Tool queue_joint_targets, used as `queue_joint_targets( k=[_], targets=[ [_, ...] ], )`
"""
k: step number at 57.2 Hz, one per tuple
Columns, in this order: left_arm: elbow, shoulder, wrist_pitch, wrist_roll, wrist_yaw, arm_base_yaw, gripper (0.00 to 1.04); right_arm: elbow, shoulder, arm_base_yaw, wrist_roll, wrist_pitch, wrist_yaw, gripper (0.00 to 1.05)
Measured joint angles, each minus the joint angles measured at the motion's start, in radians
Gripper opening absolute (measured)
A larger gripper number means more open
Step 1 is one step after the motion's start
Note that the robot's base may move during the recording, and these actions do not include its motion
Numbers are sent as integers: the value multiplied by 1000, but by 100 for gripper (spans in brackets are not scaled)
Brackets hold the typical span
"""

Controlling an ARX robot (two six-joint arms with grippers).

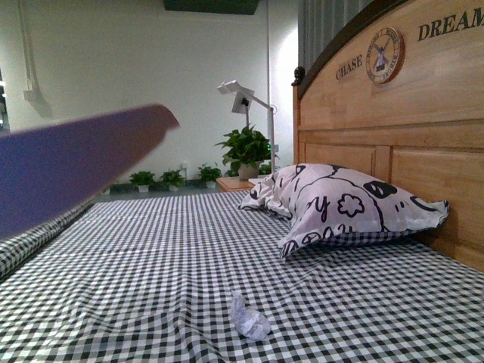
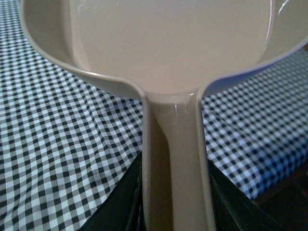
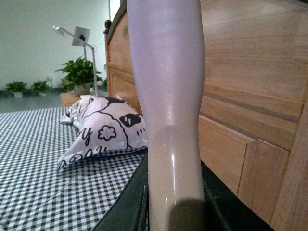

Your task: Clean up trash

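The step in hand is looking like the approach, with no sweeping begun. At the far left the dustpan (image 1: 76, 162) is hanging tilted above the sheet (image 1: 151, 265), and the left gripper (image 2: 175, 211) is clamping its handle, dark jaws pressing in on either side. The left wrist view is showing the pan's bowl bare, with nothing lying in it. Further right, near the front edge of the front view, the trash (image 1: 249, 318) is lying on the sheet as a small white wad, well apart from the pan and in front of the pillow (image 1: 340, 204), which is leaning toward the headboard (image 1: 408, 113). At the right, the right gripper (image 3: 175, 211) is squeezing a pale tool (image 3: 166, 96) held upright; its working end is out of view, so I cannot tell what it is. The next move is probably calling for the pan's lip to be lowered to the sheet just beside the wad, open side facing it.
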Motion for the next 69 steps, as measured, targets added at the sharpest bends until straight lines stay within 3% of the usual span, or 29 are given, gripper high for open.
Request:
queue_joint_targets(
  k=[11,29,69],
  targets=[
    [74,235,-13,330,-58,-22,28,0,0,0,0,0,0,20],
    [85,448,42,668,-100,-94,28,0,0,0,0,0,0,20],
    [150,769,154,705,-89,-177,28,0,0,0,0,0,0,20]
  ],
)
